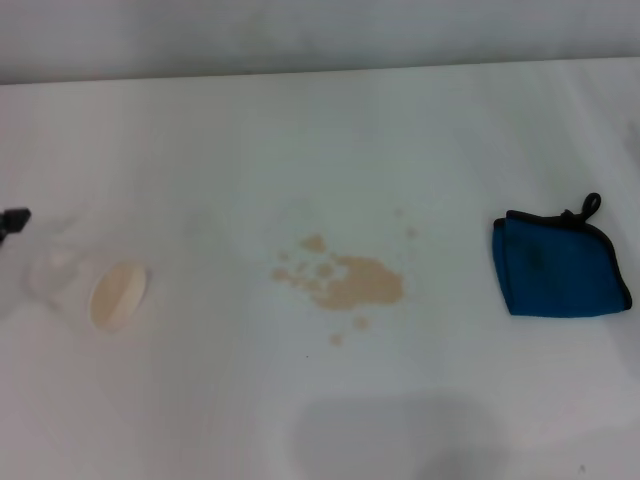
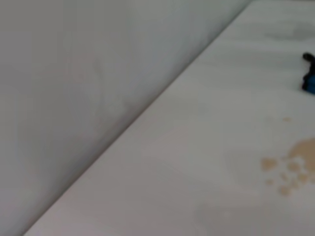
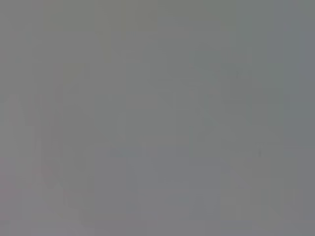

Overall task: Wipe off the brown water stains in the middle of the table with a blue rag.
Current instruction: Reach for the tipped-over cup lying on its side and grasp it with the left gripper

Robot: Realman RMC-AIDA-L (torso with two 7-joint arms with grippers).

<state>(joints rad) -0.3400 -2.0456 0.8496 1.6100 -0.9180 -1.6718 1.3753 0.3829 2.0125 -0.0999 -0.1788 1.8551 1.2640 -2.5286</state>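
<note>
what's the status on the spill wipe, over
Left gripper at far left edge, right out of view. Blue rag untouched, right of brown water stains. Tipped paper cup left of stains.

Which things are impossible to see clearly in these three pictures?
- Right gripper: in no view; the right wrist view is plain grey.
- Left gripper: head view, cut off by the edge, only one fingertip seen.
- Rag: left wrist view, mostly cut off by the edge.
- Cup: head view, blurred.

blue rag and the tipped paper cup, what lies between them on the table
In the head view, the brown water stains lie between the blue rag and the paper cup, roughly midway. The rest of that stretch of table is bare white.
</note>
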